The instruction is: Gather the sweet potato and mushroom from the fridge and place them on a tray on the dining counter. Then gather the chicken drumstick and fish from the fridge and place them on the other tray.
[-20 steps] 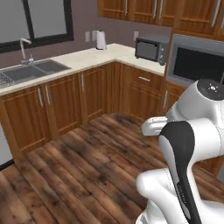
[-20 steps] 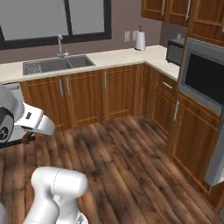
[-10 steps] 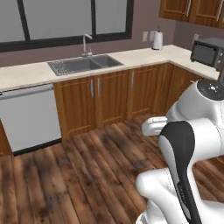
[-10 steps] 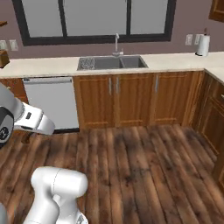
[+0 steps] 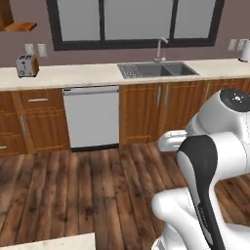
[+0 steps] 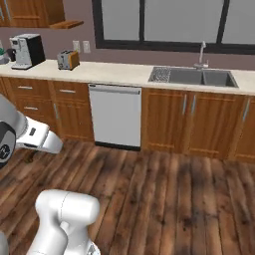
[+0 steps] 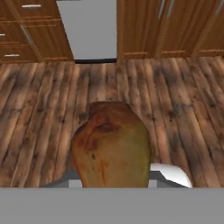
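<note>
Since the earlier frames the whole scene has slid sideways: the base has turned, so the corner with the microwave has gone and the window wall now faces the cameras.

The countertop (image 6: 124, 73) runs across the far side, with the white dishwasher (image 6: 115, 116) beneath it and the sink (image 6: 194, 76) to its right. A toaster (image 6: 67, 60) and coffee machine (image 6: 26, 51) stand at far left.

In the hand view the sweet potato (image 7: 112, 148) sits held in the pincer, brown and knobbly, above the wood floor (image 7: 183, 100); the fingertips are hidden behind it.
</note>
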You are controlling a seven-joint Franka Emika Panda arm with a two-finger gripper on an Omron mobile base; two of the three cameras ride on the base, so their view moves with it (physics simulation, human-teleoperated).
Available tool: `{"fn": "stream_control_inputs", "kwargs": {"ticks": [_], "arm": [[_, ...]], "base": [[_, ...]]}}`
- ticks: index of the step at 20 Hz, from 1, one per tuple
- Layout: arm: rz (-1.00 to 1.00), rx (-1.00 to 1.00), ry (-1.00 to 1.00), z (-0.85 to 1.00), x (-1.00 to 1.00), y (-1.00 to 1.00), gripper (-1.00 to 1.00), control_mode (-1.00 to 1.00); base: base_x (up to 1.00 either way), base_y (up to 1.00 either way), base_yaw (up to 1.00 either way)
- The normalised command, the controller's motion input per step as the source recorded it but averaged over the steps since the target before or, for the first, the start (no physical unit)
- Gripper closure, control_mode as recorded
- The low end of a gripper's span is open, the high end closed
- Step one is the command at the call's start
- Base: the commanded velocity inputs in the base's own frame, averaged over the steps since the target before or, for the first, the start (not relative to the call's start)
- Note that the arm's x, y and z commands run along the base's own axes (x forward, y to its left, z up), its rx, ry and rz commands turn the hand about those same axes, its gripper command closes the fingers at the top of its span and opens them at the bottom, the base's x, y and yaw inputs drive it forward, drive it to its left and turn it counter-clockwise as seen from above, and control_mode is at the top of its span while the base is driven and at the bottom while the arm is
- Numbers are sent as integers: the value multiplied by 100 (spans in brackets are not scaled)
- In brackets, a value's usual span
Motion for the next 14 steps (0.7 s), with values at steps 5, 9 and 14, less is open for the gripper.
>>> {"fn": "stream_control_inputs", "kwargs": {"ticks": [5, 9, 14], "arm": [[0, 0, 0, 0, 0, 0, 100, 100], [0, 0, 0, 0, 0, 0, 100, 100], [0, 0, 0, 0, 0, 0, 100, 100]], "base": [[0, 38, 51], [0, 37, 51], [0, 18, 49]]}}
